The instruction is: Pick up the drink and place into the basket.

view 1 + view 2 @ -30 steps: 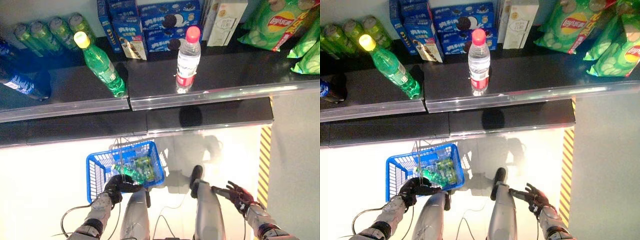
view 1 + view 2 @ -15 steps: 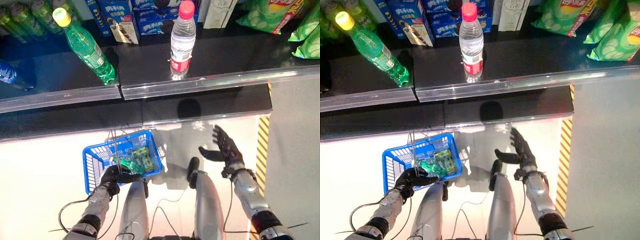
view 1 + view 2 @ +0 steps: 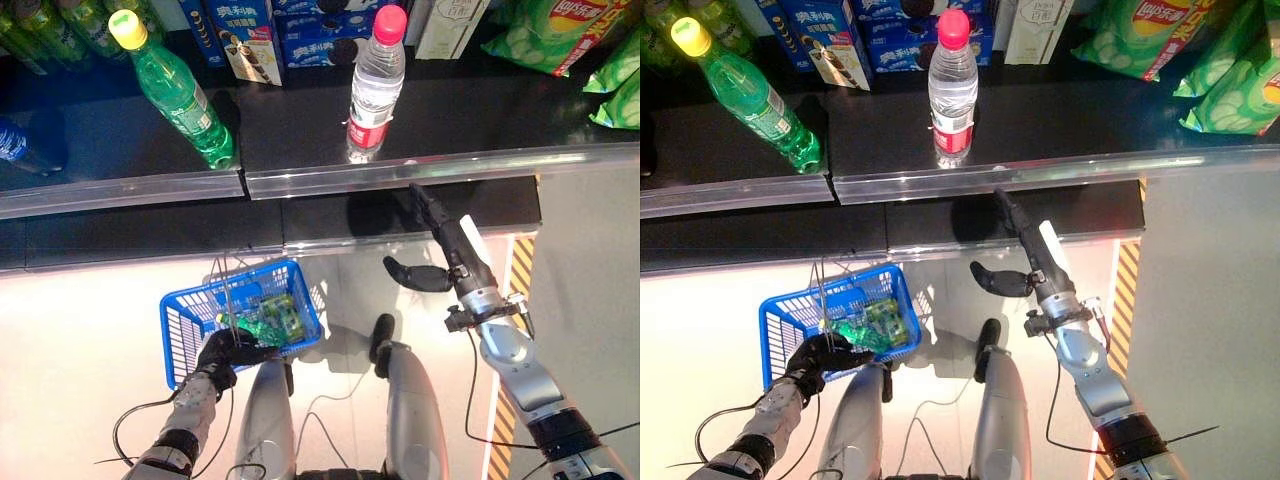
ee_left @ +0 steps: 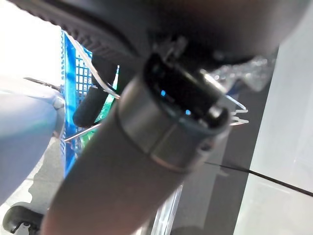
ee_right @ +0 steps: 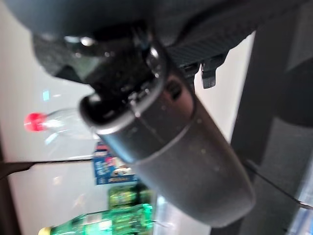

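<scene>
The water bottle (image 3: 376, 84), clear plastic with a red cap, stands upright at the upper centre of the head views, on the black shelf (image 3: 480, 120) close to its front rail. The right hand (image 3: 440, 245) sits below the rail, fingers straight and extended toward the bottle, thumb spread to the side, holding nothing. The left hand (image 3: 222, 352), at lower left, has its fingers curled round the wire handle of the blue basket (image 3: 185, 325), which already contains green items. The bottle appears full, so moderately heavy; its thin wall likely yields under pressure and its surface is smooth. Grasp around the labelled mid-body, not the neck.
</scene>
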Available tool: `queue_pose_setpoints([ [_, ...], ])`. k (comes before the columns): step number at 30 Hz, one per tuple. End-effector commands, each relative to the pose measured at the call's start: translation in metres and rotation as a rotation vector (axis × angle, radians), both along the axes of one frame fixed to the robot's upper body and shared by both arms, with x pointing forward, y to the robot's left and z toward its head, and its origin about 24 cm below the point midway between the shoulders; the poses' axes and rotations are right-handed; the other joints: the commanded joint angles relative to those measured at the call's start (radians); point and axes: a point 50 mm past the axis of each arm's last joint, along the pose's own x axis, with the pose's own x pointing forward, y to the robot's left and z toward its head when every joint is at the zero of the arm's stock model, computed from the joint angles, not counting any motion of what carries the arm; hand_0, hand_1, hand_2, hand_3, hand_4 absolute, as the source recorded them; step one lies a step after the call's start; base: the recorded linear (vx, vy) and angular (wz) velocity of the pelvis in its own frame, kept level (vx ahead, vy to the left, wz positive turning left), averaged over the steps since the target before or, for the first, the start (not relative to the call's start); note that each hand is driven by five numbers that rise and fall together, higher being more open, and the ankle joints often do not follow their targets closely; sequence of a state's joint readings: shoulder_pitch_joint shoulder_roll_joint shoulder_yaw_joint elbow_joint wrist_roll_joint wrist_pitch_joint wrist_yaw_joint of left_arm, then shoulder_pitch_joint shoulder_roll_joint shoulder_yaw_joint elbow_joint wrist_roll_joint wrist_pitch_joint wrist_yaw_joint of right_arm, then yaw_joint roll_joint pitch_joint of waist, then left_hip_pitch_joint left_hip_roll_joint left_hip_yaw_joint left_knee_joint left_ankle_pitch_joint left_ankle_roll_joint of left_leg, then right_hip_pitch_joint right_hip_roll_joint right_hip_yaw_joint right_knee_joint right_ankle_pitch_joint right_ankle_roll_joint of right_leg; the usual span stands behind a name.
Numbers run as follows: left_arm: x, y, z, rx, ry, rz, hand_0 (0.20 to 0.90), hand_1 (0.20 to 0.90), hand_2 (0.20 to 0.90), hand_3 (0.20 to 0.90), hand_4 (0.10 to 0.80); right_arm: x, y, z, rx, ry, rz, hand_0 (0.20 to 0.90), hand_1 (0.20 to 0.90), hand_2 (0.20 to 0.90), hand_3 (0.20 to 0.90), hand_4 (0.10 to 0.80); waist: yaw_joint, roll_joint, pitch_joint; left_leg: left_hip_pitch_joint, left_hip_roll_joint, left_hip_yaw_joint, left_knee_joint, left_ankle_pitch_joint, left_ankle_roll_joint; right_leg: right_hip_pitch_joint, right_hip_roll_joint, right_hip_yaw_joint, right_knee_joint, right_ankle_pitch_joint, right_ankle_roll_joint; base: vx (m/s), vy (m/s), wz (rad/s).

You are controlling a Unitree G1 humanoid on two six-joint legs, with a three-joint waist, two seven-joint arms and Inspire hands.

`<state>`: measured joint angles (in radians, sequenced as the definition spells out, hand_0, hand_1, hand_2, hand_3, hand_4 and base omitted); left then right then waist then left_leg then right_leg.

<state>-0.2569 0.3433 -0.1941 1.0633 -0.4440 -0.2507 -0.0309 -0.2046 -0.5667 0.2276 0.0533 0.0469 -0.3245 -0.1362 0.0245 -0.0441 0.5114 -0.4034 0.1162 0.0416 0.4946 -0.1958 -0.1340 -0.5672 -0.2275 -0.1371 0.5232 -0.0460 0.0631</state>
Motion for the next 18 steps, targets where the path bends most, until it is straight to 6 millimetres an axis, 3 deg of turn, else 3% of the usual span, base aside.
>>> queue_pose_setpoints([
  [1,-0.028,0.020,-0.006,0.052,0.007,-0.010,0.300,0.300,0.300,0.200,0.100,-0.013,0.008,0.070,0.061,-0.334,0.094,0.900,0.900,0.900,0.900,0.800,0.010,-0.003,-0.014,-0.056,-0.042,-0.002,0.002,0.089,0.091,0.124,-0.004,0.007,-0.104,0.019,0.053,0.036,-0.006,0.01],
  [8,-0.027,0.020,-0.006,0.053,0.019,-0.021,0.300,0.300,0.300,0.200,0.100,-0.012,0.001,0.096,0.160,-0.437,0.084,0.900,0.900,0.900,0.900,0.800,0.016,0.000,-0.003,-0.050,-0.037,-0.004,0.028,0.078,0.086,0.152,-0.007,0.000,-0.103,0.011,0.044,0.041,-0.004,0.01],
  [18,-0.027,0.016,-0.007,0.061,0.052,-0.046,0.300,0.300,0.300,0.200,0.100,0.001,-0.011,0.116,0.310,-0.478,0.054,0.900,0.900,0.900,0.900,0.800,0.037,0.009,0.009,-0.043,-0.040,-0.008,0.061,0.073,0.081,0.191,-0.010,-0.014,-0.101,0.007,0.031,0.058,-0.012,0.01],
])
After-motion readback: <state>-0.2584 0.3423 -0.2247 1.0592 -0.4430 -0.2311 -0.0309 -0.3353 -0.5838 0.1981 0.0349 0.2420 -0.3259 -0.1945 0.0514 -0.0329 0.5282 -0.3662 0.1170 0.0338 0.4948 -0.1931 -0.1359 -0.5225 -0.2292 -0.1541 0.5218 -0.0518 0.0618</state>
